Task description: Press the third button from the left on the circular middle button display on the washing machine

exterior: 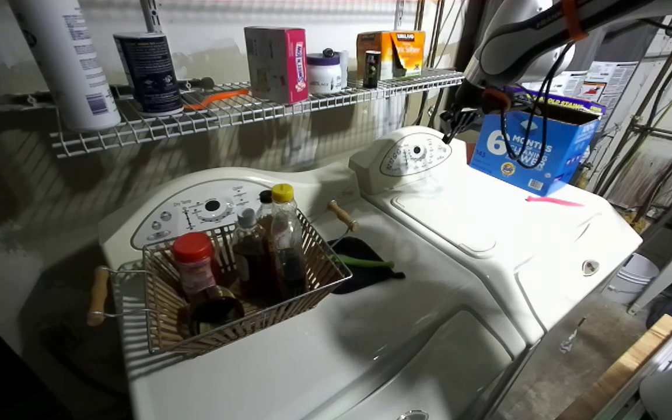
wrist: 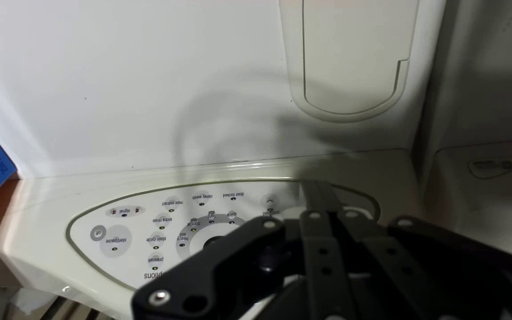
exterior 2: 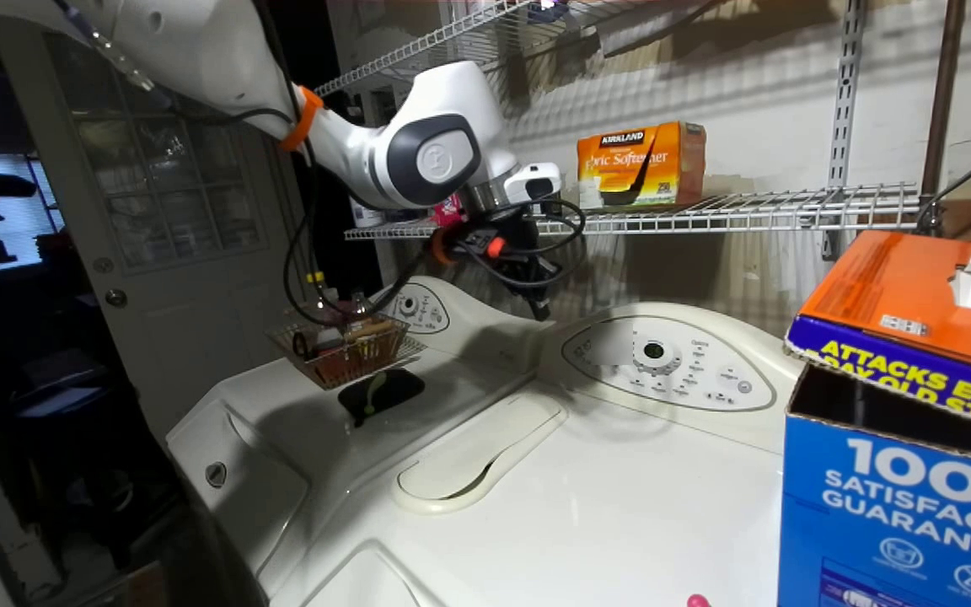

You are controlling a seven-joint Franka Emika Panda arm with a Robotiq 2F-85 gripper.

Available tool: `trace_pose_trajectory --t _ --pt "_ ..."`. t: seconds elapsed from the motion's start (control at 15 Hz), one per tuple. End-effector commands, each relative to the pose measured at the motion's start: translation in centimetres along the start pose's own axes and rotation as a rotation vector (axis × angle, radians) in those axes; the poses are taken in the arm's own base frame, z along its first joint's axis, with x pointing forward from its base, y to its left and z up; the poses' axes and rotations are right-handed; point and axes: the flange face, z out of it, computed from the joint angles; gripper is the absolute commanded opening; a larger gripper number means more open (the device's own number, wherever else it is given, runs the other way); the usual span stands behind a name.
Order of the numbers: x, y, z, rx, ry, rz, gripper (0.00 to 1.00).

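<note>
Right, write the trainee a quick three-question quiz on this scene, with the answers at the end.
1. Multiple choice: what colour is the lid of the jar in the basket? (a) blue (b) red (c) green
2. True or false: the orange softener box stands on the wire shelf.
3. Short answer: in the wrist view, the pincer partly hides which appliance's button panel?

Key: 1. b, red. 2. True. 3. The washing machine.
</note>
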Motion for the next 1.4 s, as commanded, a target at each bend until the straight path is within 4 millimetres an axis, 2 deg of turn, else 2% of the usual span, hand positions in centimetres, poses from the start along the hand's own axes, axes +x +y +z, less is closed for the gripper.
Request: trace_pose_trajectory --t 0.0,0.27,0.33,0.53,1.0,1.33 --pt "2.7 0.9 3.0 -0.002 0.02 -0.038 0.0" --pt "3.4 2.4 6.3 -0.008 0.059 -0.071 0.0" --pt "2.3 1.5 4.8 -0.015 0.034 -0.054 0.01" --pt "2.6 2.2 6.5 -0.021 0.039 -0.062 0.01" --pt "2.9 2.2 6.3 -0.021 0.047 -0.065 0.0" --pt "4.2 2.3 8.0 -0.024 0.028 -0.079 0.0"
